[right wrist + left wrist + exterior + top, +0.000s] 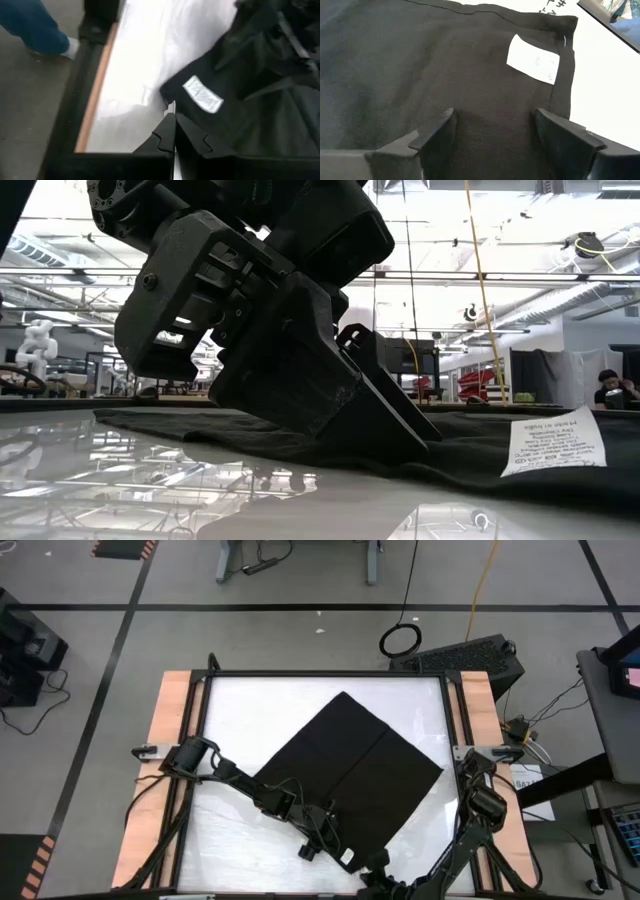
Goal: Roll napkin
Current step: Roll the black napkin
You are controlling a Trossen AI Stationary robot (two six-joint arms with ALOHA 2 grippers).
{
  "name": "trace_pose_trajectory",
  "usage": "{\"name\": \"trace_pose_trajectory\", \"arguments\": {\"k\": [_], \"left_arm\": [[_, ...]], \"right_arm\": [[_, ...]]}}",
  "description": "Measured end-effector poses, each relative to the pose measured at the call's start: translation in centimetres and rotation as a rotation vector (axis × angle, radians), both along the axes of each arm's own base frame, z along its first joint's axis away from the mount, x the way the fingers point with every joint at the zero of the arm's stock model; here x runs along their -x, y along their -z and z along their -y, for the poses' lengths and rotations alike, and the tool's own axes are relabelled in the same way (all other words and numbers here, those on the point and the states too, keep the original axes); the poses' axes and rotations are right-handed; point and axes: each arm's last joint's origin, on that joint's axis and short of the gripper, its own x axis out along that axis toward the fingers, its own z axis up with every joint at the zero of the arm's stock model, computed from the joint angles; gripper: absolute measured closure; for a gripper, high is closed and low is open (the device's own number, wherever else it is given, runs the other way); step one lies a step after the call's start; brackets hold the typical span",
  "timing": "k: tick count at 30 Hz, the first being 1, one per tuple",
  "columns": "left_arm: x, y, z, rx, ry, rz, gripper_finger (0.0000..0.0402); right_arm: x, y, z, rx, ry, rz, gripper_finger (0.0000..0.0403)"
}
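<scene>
Nearest, the left hand [492,137] is held wide open over the napkin's [350,775] tagged corner, gripping nothing. Beyond, the napkin is spread flat on the worktop [240,710]. The right hand [174,132] is closed, empty. Cloth could slip if pinched shallowly.

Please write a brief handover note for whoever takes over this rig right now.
Left gripper: open, fingers down on the napkin near its tagged corner.
Right gripper: shut, empty, at the near table edge beside that same corner.
Napkin: spread flat as a diamond on the white table, white tag showing at the near corner.
Done: nothing rolled yet.
Left: grip the corner and roll the cloth.
</scene>
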Motion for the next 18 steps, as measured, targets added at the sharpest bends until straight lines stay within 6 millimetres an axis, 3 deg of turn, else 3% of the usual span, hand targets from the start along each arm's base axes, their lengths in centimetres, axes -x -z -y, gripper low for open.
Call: {"name": "trace_pose_trajectory", "arguments": {"k": [8, 13, 18], "left_arm": [[0.0, 0.0, -0.1, -0.019, -0.018, 0.009, 0.0124], [0.0, 0.1, -0.3, -0.070, -0.049, 0.008, 0.0124], [0.0, 0.1, -0.4, -0.092, -0.061, 0.003, 0.0124]], "right_arm": [[-1.3, -0.4, 1.6, 0.042, 0.038, -0.043, 0.0403], [-1.9, -0.4, 2.3, -0.020, 0.054, -0.122, 0.0403], [-1.6, -2.1, 2.5, -0.087, 0.027, -0.148, 0.0403]]}}
